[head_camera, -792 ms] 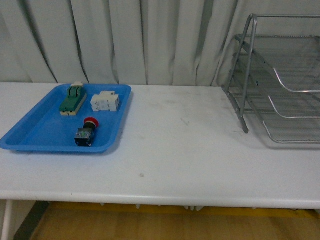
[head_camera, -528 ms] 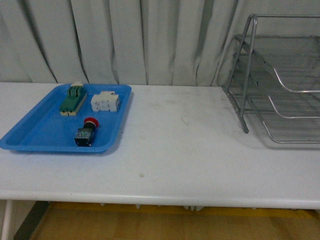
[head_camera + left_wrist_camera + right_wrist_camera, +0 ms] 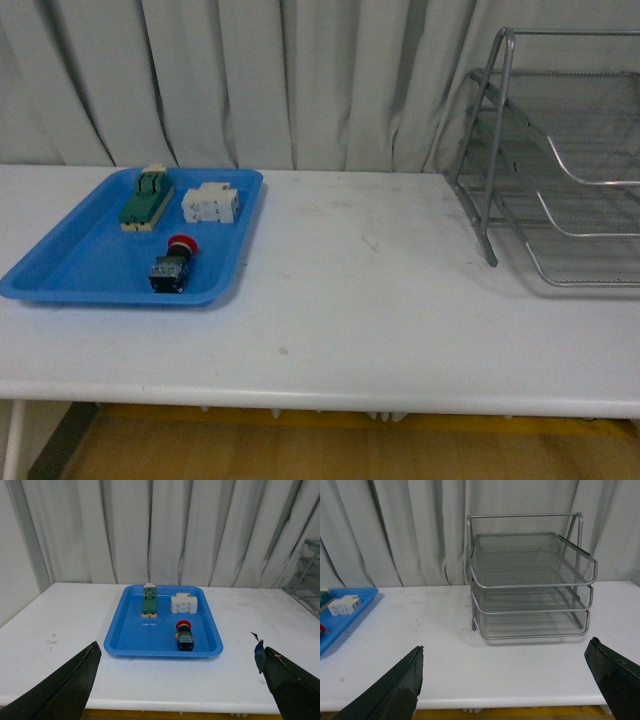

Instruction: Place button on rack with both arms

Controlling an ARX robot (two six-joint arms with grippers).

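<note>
Blue tray [image 3: 80, 255] w/ red button [image 3: 172, 264]

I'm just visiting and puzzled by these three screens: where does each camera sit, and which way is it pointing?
Front view: on the robot's body, facing across the white table; flat blue plastic tray left, silver wire-mesh rack right; no arm shows.
Left wrist view: on the left arm, facing the tray and its red-capped push-button; open dark jaws at the edges.
Right wrist view: on the right arm, facing the rack; open jaws likewise.
Shared: the tray appears in all three.
</note>
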